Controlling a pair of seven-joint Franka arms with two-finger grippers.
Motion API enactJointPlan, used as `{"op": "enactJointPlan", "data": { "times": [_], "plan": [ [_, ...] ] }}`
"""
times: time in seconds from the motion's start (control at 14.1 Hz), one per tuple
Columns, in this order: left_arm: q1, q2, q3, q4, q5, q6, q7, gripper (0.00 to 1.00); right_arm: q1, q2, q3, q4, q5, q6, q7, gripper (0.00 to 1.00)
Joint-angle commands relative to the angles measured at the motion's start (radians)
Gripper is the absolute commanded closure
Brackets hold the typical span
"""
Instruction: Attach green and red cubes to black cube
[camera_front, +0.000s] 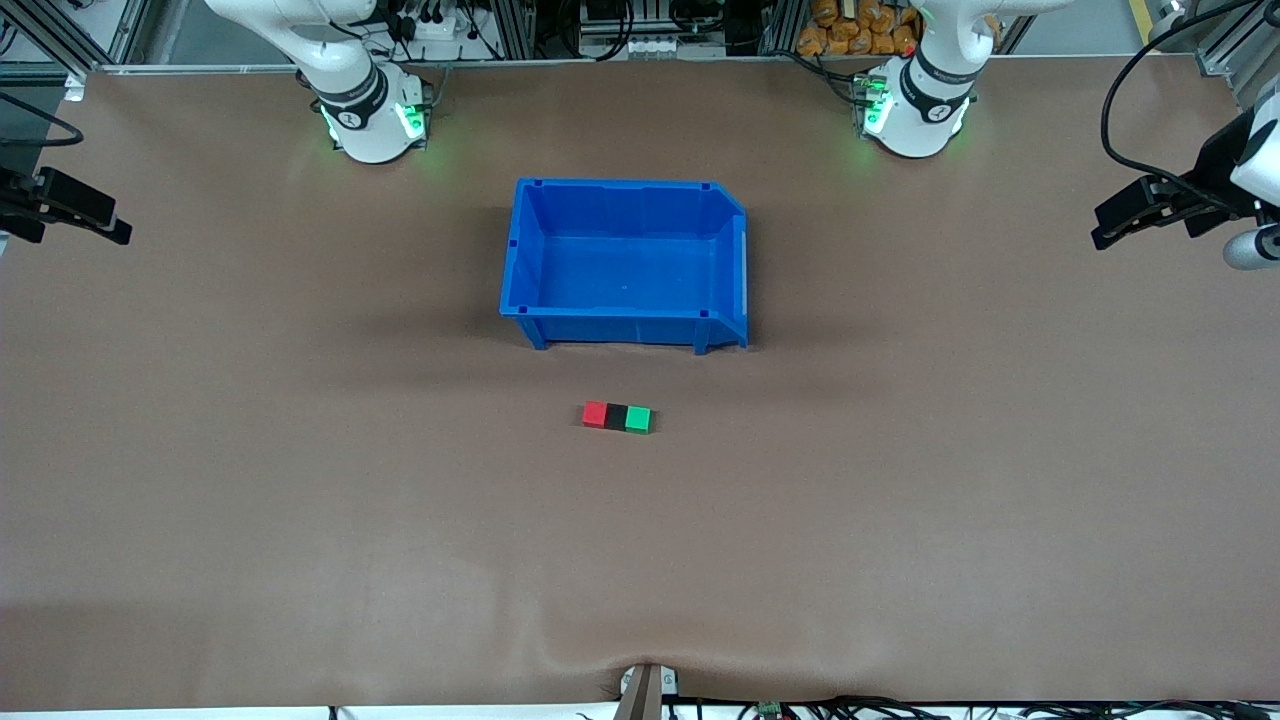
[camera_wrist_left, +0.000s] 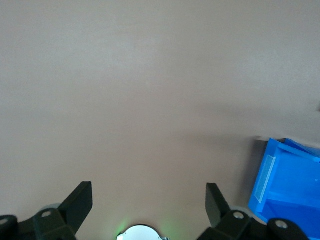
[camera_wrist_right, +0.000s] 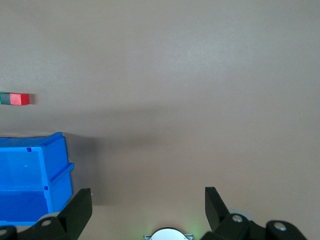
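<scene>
Two pincers, both parked with fingers spread wide and holding nothing. Left pincer (camera_front: 1110, 232) hangs over the bench's edge at the left arm's end; its wrist view shows only bare brown bench surface (camera_wrist_left: 150, 100) and a rounded white part between the two black fingers (camera_wrist_left: 80, 202), plus a corner of the blue plastic bin (camera_wrist_left: 290, 185). Right pincer (camera_front: 110, 232) hangs over the bench's edge at the right arm's end, fingers (camera_wrist_right: 80, 205) equally wide apart, nothing between them. Both arms wait.

Open-top blue plastic bin sits mid-bench, between the two arm bases and nearer to the front camera than them; nothing visible inside it.

Small bright red cube (camera_front: 595, 414), small matte black cube (camera_front: 616, 416) and small bright green cube (camera_front: 638, 419) lie in one straight row on the bench, touching face to face, black in the middle. Red is on the side toward the right arm's end, green toward the left arm's end. The row sits near the bench's centre, nearer to the front camera than the bin and apart from it. Right wrist view catches the row's red end (camera_wrist_right: 20, 99); the green cube barely shows at the frame edge.
</scene>
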Motion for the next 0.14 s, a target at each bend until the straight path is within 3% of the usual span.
{"op": "enactJointPlan", "data": {
  "times": [0.0, 0.07],
  "plan": [
    [0.004, -0.009, -0.001, 0.002, -0.017, -0.016, 0.020, 0.00, 0.004, 0.000, 0.001, 0.000, 0.005, -0.006, 0.013, 0.00],
    [0.004, -0.009, 0.000, 0.002, -0.017, -0.016, 0.020, 0.00, 0.004, 0.001, 0.001, 0.000, 0.005, -0.005, 0.013, 0.00]
  ]
}}
